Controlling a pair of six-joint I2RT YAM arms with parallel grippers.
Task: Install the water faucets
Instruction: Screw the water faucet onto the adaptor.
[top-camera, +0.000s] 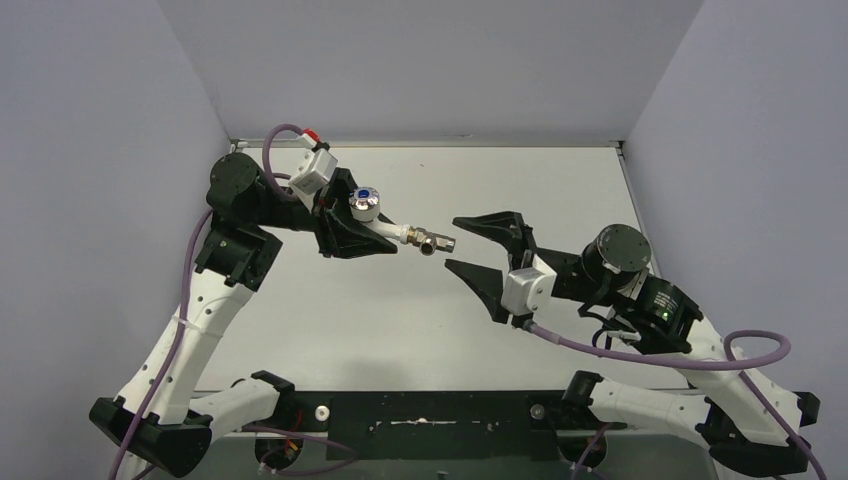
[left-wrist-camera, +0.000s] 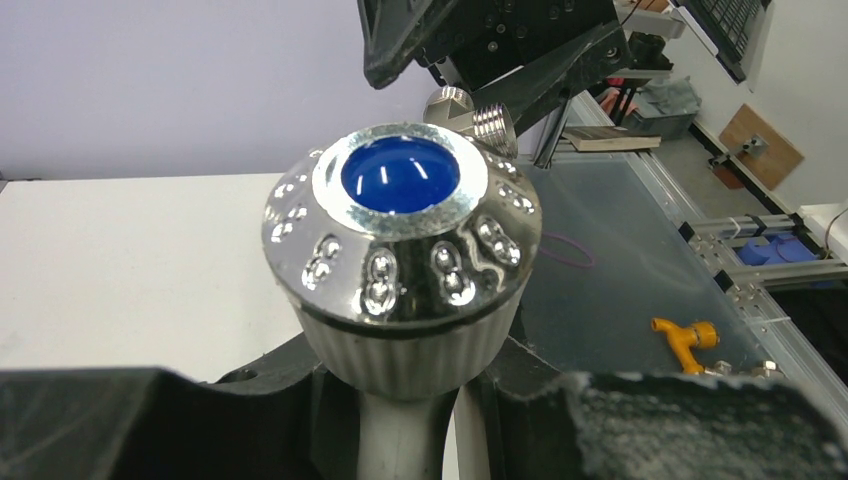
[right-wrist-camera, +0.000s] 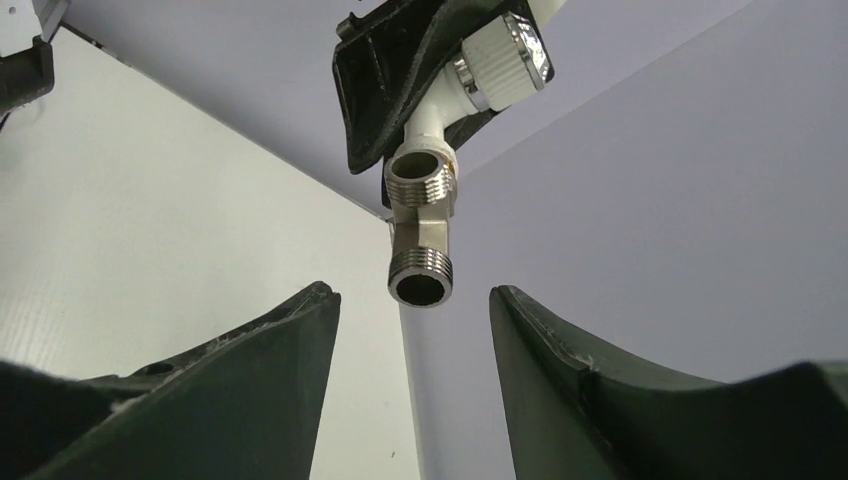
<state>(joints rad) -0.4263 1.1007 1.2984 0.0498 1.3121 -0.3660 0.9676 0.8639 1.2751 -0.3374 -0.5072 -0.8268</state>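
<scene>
The water faucet, a white tap body (top-camera: 392, 231) with a round chrome knob (top-camera: 364, 203) that bears a blue dot, hangs above the table. My left gripper (top-camera: 372, 232) is shut on its white stem. A grey metal threaded fitting (top-camera: 432, 240) sits on the faucet's free end and points right. In the left wrist view the knob (left-wrist-camera: 400, 240) fills the middle, with the fitting (left-wrist-camera: 478, 118) behind it. My right gripper (top-camera: 451, 242) is open just right of the fitting. In the right wrist view the fitting (right-wrist-camera: 420, 235) hangs level with the fingertips (right-wrist-camera: 325, 295), touching neither.
The white table (top-camera: 430, 330) lies between grey walls on the left, back and right. Both arm bases sit on a black rail (top-camera: 430, 415) at the near edge. A small orange tap (left-wrist-camera: 685, 340) lies on a dark surface beyond the table.
</scene>
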